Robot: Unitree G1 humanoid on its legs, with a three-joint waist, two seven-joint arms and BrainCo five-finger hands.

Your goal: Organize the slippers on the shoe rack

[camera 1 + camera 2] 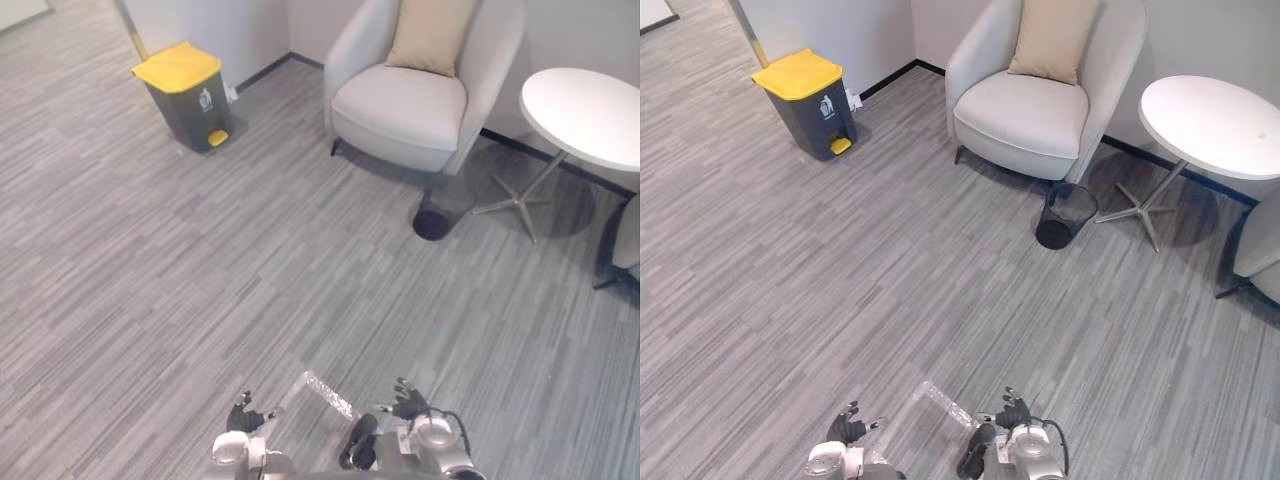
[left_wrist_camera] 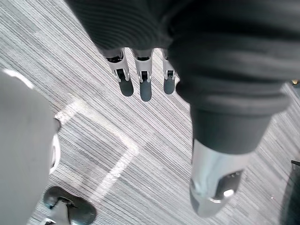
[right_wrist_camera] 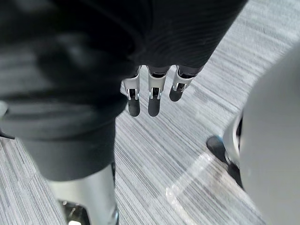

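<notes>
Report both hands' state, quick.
Left hand: open, fingers straight, holding nothing.
Right hand: open, fingers straight, holding nothing.

The 2 arms hang low and close together at the near edge of the head views. The left hand [image 1: 243,412] is on the left and the right hand [image 1: 407,403] is on the right, a little apart. Both hands point mostly down. Their fingers [image 2: 146,89] are straight and loose, with the thumbs out to the side, and they hold nothing.
</notes>
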